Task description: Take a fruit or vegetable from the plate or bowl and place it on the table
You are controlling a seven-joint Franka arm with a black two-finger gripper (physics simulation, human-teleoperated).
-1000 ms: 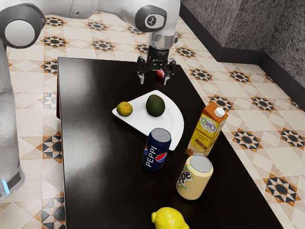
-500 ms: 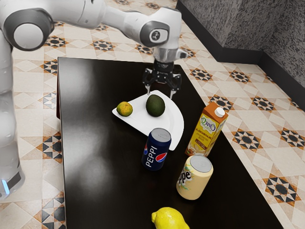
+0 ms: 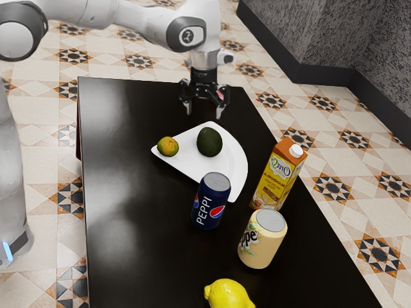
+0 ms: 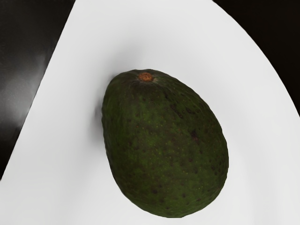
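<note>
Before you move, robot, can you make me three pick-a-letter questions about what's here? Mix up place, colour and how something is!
1. Where is the avocado?
A) on the floor
B) on the plate
C) on a can

2. What colour is the lemon?
A) blue
B) white
C) yellow

3. How is my gripper?
A) open
B) shut on the lemon
C) shut on a can

1 B: white plate shows all around it.
2 C: its skin is yellow.
3 A: its jaws stand apart, gripping nothing.
</note>
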